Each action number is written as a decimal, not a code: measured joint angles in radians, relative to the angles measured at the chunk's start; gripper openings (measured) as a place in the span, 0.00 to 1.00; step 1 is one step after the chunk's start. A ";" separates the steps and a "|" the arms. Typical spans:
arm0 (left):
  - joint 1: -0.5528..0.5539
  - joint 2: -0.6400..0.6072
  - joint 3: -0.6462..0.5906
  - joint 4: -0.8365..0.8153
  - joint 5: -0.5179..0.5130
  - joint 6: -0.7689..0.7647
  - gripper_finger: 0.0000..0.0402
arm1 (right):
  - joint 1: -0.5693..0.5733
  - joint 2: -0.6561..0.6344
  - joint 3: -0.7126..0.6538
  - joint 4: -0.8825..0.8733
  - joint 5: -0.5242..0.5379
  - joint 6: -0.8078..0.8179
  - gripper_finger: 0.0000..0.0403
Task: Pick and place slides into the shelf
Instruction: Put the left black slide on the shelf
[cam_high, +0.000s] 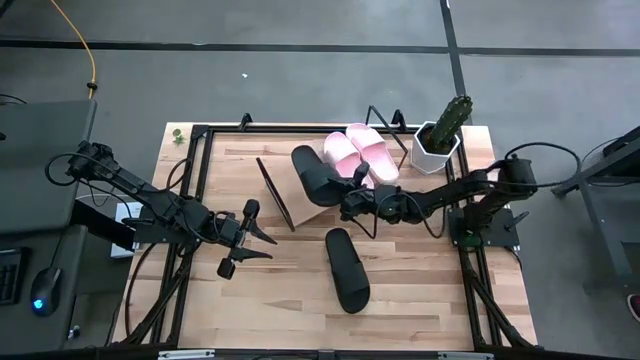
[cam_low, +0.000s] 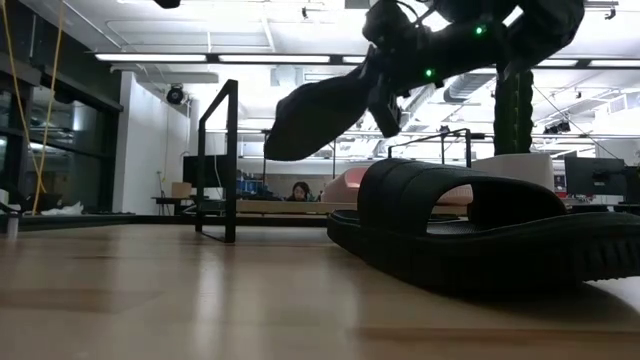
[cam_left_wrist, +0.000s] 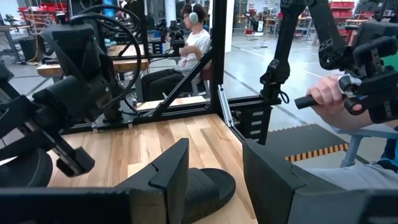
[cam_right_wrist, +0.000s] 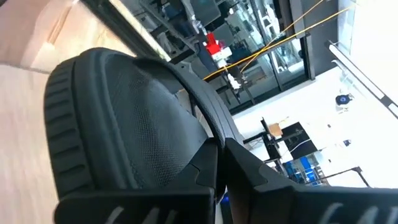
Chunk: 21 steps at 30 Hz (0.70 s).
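Wooden table (cam_high: 420, 300), workshop behind, a seated person in headphones (cam_left_wrist: 193, 37) beyond the frame. Shelf (cam_high: 283, 190): level board, two pink slides (cam_high: 358, 152) lying at its far end. Right gripper (cam_high: 352, 200) is holding one black slide (cam_high: 312, 172) in the air over the shelf, fingers clamped on its strap. Second black slide (cam_high: 347, 268) is lying on the table, near the front. Left gripper (cam_high: 252, 243) is waiting beside the shelf, fingers apart. Handling note: lower the slide flat beside the pink pair, toe aligned; release only once the sole is resting, since the slope may let it slip.
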 joint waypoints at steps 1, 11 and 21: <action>0.000 0.000 0.000 0.000 0.000 0.000 0.33 | 0.000 0.009 0.001 0.018 -0.003 0.000 0.00; 0.000 0.000 0.000 0.000 0.000 0.000 0.33 | 0.000 0.064 0.034 0.033 -0.052 0.035 0.00; 0.000 0.000 0.000 0.000 0.000 0.000 0.33 | 0.000 0.113 0.044 0.063 -0.052 0.029 0.00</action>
